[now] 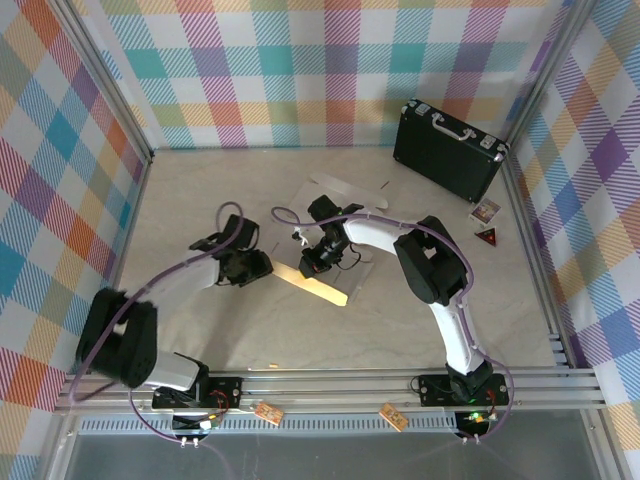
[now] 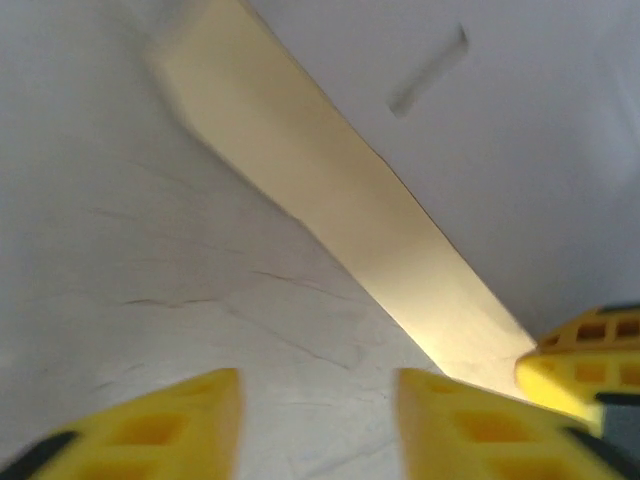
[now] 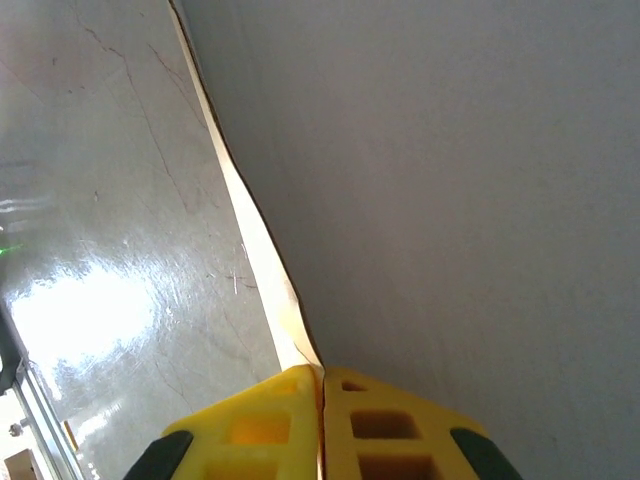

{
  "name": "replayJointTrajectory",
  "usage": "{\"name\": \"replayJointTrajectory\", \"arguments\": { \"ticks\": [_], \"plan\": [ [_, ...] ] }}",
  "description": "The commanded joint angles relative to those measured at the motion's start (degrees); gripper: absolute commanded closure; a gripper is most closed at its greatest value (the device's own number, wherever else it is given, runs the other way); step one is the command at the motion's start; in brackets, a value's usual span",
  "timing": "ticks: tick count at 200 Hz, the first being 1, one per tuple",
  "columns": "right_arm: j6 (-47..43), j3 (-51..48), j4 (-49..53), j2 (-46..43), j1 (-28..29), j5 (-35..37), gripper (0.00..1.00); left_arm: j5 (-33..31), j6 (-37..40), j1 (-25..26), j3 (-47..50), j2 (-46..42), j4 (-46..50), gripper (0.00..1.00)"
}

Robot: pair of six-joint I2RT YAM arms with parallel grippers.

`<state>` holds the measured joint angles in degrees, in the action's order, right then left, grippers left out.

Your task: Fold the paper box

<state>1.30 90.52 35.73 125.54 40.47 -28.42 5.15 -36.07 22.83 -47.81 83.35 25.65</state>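
Note:
The paper box (image 1: 333, 190) lies mostly flat in the middle of the table, white side up, with a tan flap (image 1: 312, 285) raised along its near edge. My right gripper (image 1: 310, 262) is shut on the box's edge; in the right wrist view its fingertips (image 3: 300, 385) pinch the thin cardboard where the tan strip (image 3: 262, 250) meets the white panel (image 3: 450, 200). My left gripper (image 1: 262, 266) sits just left of the flap. In the left wrist view it (image 2: 318, 385) is open over bare table, with the tan flap (image 2: 340, 200) ahead and nothing between its fingers.
A black briefcase (image 1: 448, 148) stands at the back right near the wall. Small cards (image 1: 485, 212) and a red triangle (image 1: 487, 236) lie by the right wall. Plaid walls enclose the table; a metal rail (image 1: 330, 385) runs along the near edge.

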Motion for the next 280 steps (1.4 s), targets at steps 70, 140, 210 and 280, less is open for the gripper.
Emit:
{"name": "replayJointTrajectory", "arguments": {
  "ticks": [70,140,210,280],
  "plan": [
    [0.6,-3.4,0.5,2.0,-0.3,7.9,0.88,5.4,-1.9,1.9,-4.3,15.1,-10.9,0.9],
    [1.1,-7.7,-4.5,-4.5,-0.1,10.2,0.62,2.0,-2.1,1.9,-7.1,18.3,-5.0,0.92],
    [1.1,-14.8,-9.8,-16.8,0.0,14.5,0.56,1.8,-1.6,2.1,-8.2,19.6,-3.6,0.93],
    [-0.2,-11.9,-7.1,-11.1,0.0,12.5,0.62,2.4,-1.7,2.2,-5.3,15.8,-5.3,0.93]
  ]
}}
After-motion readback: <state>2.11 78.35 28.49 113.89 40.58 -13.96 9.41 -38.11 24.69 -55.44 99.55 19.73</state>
